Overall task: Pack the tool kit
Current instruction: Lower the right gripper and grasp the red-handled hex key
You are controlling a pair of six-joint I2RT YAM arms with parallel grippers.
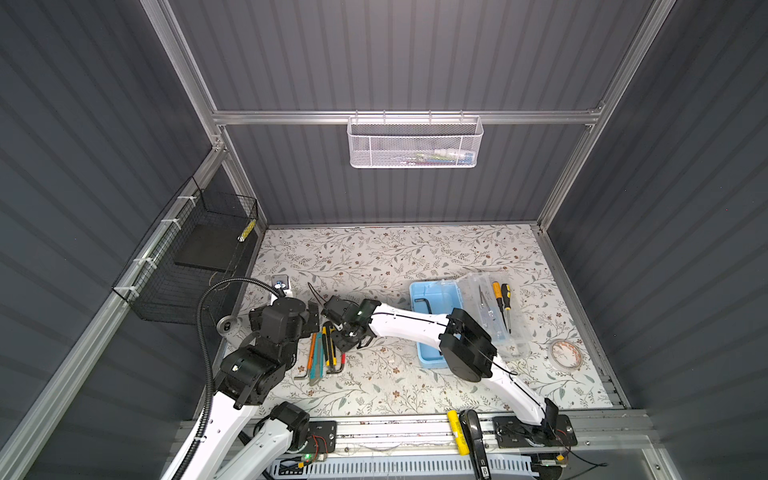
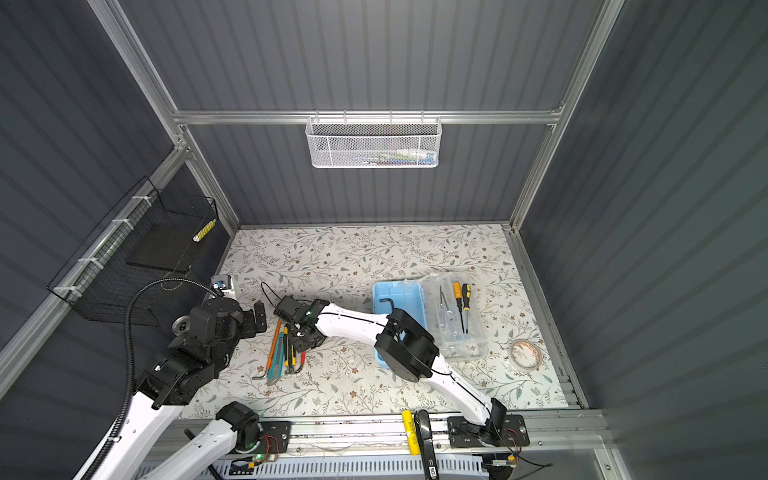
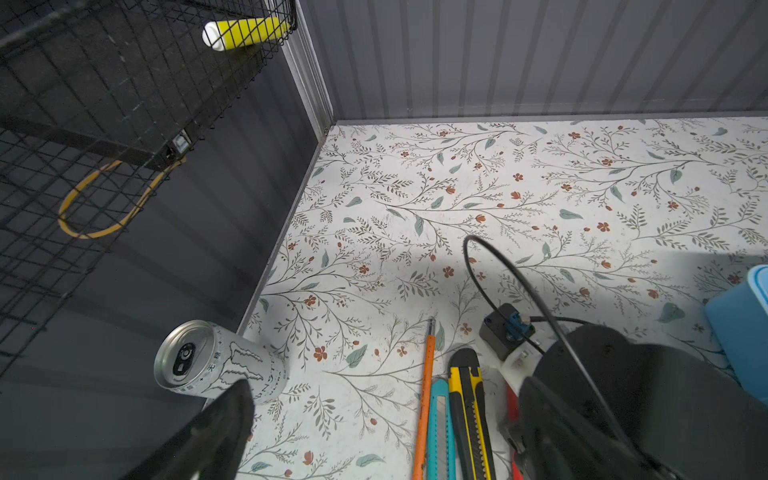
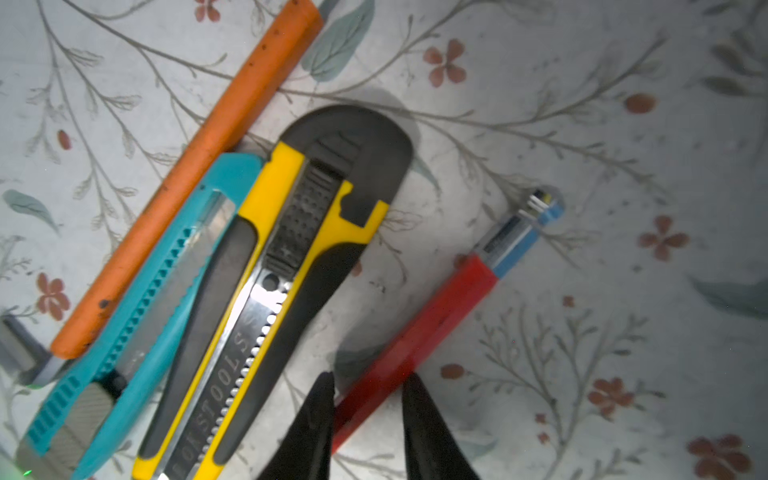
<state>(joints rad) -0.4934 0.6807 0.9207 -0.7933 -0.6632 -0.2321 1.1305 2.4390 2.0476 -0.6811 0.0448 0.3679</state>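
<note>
The right fingers (image 4: 316, 424) stand close on either side of a red-handled tool (image 4: 419, 332) at the bottom centre of the right wrist view, tips at its edges; whether they truly pinch it I cannot tell. Just left of it a yellow cutter (image 4: 270, 291), a teal cutter (image 4: 166, 282) and an orange tool (image 4: 199, 166) lie side by side on the counter (image 1: 374, 257). The left fingers (image 3: 224, 428) are spread wide and empty, hovering near that row. The tool kit (image 1: 432, 291) sits right of centre in both top views, well apart from the right fingers, its clear lid (image 1: 490, 332) swung open to the right; the right forearm crosses its lower end. Its blue base holds a black hex key (image 1: 424, 302), and two screwdrivers (image 1: 500, 299) show at the lid. Packing looks barely begun: the row and a tape roll (image 1: 564, 353) lie outside, and the lid is yet to be closed.
</note>
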